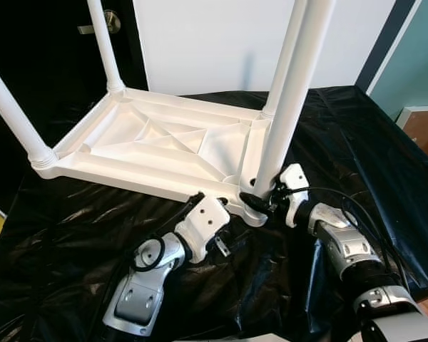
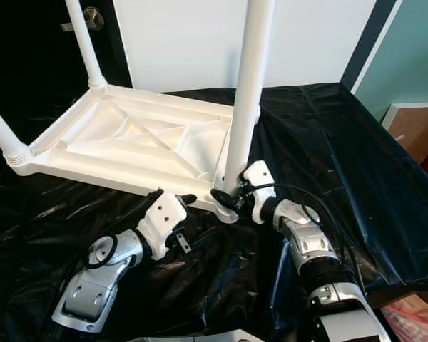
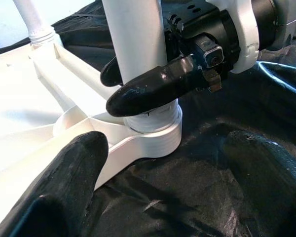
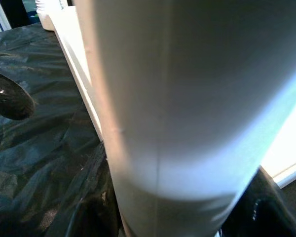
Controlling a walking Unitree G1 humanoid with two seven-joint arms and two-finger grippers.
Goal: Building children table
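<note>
A white plastic children's table [image 1: 157, 142] lies upside down on a black plastic sheet [image 1: 357, 142], with its legs pointing up. My right gripper [image 1: 260, 199] is shut on the base of the near right leg [image 1: 292, 92], just above the threaded socket [image 3: 153, 133] at the table's corner. That leg also looms close in the right wrist view [image 4: 177, 98]. My left gripper [image 3: 163, 197] is open, held above the sheet beside the same corner. One of its fingers [image 3: 64, 187] lies over the table's near rim and the other over the sheet.
A dark door with a metal handle [image 1: 110, 21] stands behind the table at the back left, next to a white wall panel [image 1: 214, 43]. A wooden box [image 1: 424, 128] sits by the teal wall at the right. The sheet's edge drops off at the left.
</note>
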